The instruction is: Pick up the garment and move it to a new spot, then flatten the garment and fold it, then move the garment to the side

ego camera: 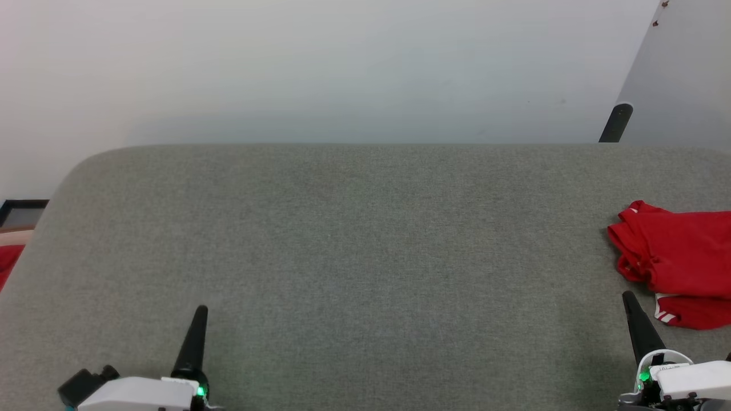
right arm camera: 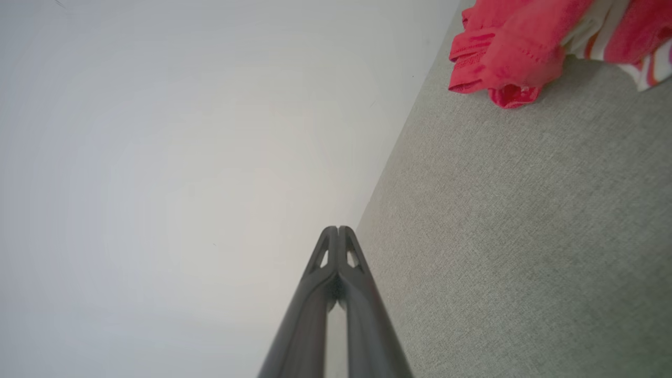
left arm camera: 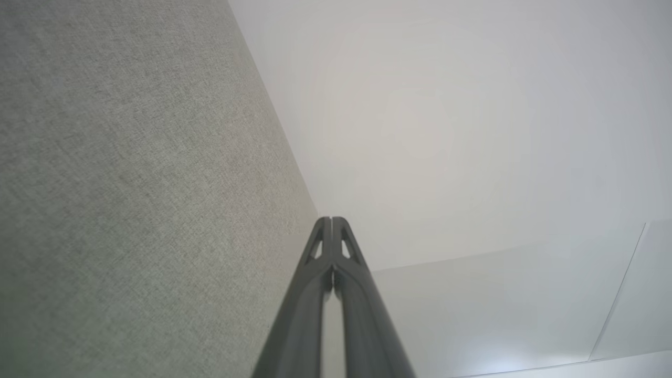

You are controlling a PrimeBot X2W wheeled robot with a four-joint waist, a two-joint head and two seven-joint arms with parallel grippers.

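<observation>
The garment (ego camera: 679,254), a bright red shirt with red-and-white striped trim, lies crumpled at the right edge of the grey fabric table (ego camera: 354,240), partly cut off by the frame. In the right wrist view the garment (right arm camera: 525,47) sits at the top right. My right gripper (ego camera: 628,297) is shut and empty, its tip just left of and below the garment, apart from it. The right gripper (right arm camera: 338,230) shows both fingers pressed together. Over the table's front left my left gripper (ego camera: 200,311) is shut and empty, far from the garment. Its tips (left arm camera: 331,220) meet in the left wrist view.
A pale wall (ego camera: 342,68) rises behind the table. A dark post (ego camera: 615,123) stands at the back right. Some red cloth (ego camera: 8,262) shows past the table's left edge, beside a dark frame (ego camera: 23,211). The table's rounded far left corner (ego camera: 97,157) is in view.
</observation>
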